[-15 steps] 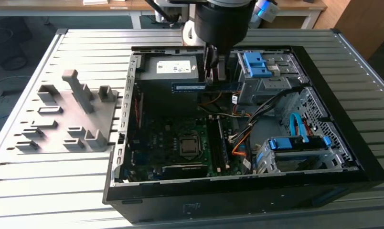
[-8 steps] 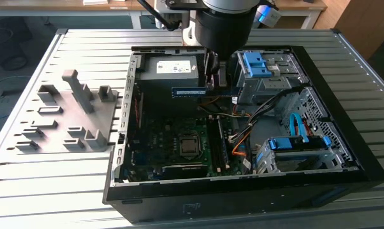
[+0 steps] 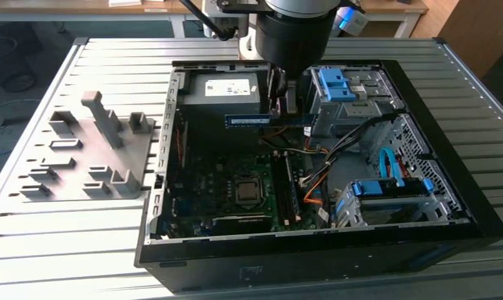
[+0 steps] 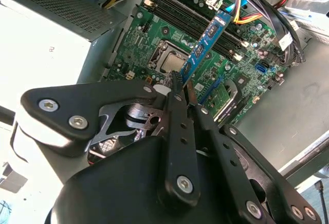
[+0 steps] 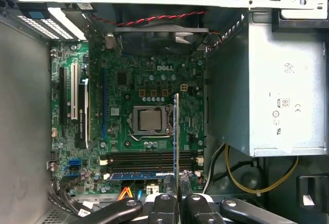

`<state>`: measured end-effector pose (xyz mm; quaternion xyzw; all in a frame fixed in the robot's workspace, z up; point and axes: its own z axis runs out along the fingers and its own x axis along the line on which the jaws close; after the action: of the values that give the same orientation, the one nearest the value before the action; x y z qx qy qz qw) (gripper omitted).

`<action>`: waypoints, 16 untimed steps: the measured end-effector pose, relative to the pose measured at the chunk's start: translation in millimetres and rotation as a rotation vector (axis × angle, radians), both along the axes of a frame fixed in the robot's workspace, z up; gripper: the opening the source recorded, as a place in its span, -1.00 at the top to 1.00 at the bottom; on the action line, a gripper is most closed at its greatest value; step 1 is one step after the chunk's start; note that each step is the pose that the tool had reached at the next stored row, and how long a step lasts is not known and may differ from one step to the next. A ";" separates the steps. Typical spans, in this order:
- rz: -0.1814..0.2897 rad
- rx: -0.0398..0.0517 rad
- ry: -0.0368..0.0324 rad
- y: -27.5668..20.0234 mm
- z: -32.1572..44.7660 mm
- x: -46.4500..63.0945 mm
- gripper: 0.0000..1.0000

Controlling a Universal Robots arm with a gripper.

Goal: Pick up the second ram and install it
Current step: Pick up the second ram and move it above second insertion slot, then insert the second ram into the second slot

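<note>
My gripper (image 3: 283, 112) is shut on the second ram (image 3: 256, 120), a thin blue-green stick held level in the air above the open computer case, in front of the power supply (image 3: 226, 94). In the second wrist view the second ram (image 4: 205, 47) sticks out from my gripper (image 4: 181, 82) over the motherboard. In the first wrist view the second ram (image 5: 176, 131) is seen edge-on, running from my gripper (image 5: 177, 180) across the black memory slots (image 5: 149, 158) toward the processor socket (image 5: 150, 120). Another stick (image 5: 141, 175) sits in the slot nearest the gripper.
A grey holder block plate (image 3: 84, 156) lies on the table at the exterior view's left of the case. Inside the case are blue drive cages (image 3: 335, 84) (image 3: 389, 187), cable bundles (image 3: 318, 175), and the case walls (image 3: 318, 250). The power supply (image 5: 277, 90) stands close beside the slots.
</note>
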<state>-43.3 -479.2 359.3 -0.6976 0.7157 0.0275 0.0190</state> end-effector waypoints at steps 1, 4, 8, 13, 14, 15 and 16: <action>0.000 0.0001 0.0000 0.0 0.0 0.0 0.73; 0.000 0.0000 0.0000 0.0 -0.1 0.0 0.73; 0.027 0.0001 -0.0001 0.0 -0.1 0.0 0.73; 0.118 0.0001 0.0000 0.0 -0.1 0.0 0.73; 0.136 0.0000 0.0000 0.0 -0.1 0.0 0.73; 0.154 0.0001 -0.0001 0.0 -0.2 0.0 0.73; 0.172 0.0002 -0.0001 0.0 -0.2 0.0 0.73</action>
<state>-43.3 -479.2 359.1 -0.7566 0.6530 0.0290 0.0167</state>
